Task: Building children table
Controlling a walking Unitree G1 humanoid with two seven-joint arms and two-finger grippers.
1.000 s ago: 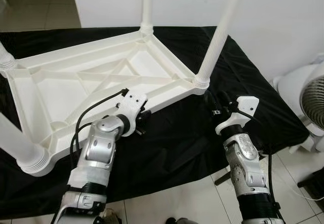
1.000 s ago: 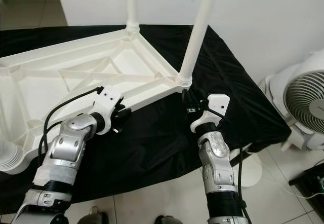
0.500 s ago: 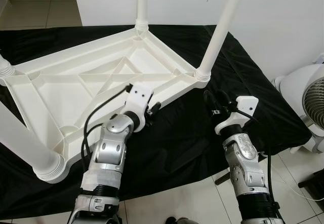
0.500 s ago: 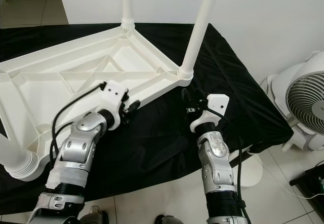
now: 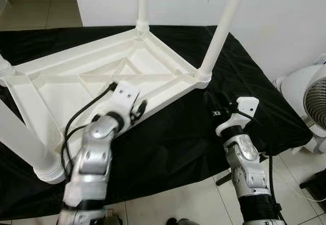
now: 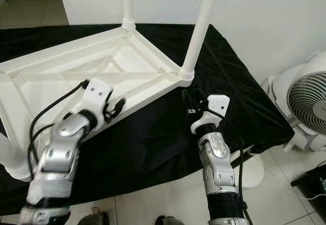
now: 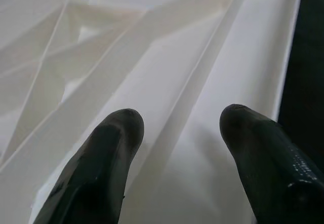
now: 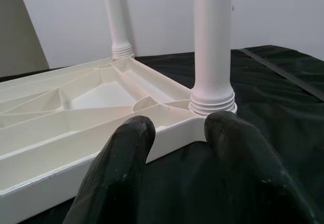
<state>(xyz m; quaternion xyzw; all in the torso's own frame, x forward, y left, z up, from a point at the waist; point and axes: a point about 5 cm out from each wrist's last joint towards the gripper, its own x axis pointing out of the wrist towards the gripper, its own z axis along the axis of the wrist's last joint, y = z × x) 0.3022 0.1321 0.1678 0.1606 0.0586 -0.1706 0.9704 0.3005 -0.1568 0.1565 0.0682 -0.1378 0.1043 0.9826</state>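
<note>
Head views: I see the white table [image 5: 76, 82] upside down on a black cloth [image 5: 178, 133], legs up; a fan [image 6: 305, 108] stands at right.
Left wrist: my left gripper [image 7: 177, 133], fingers spread, over the table's rim.
Right wrist: my right gripper [image 8: 174, 133], fingers apart, near a corner leg [image 8: 212, 41].

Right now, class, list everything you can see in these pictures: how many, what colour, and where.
Upturned plastic children's table top: one, white, lying on the black cloth.
Round plastic table legs: four, white, standing up from the top's corners.
Black cloth: one, spread under the table top.
Electric fan: one, white, on the floor at the robot's right.
Tiled floor: pale, below the cloth's near edge.
Wall: white, behind.
Left gripper: fingers open, over the top's near rim.
Right gripper: fingers open, above the cloth near the right corner leg.
</note>
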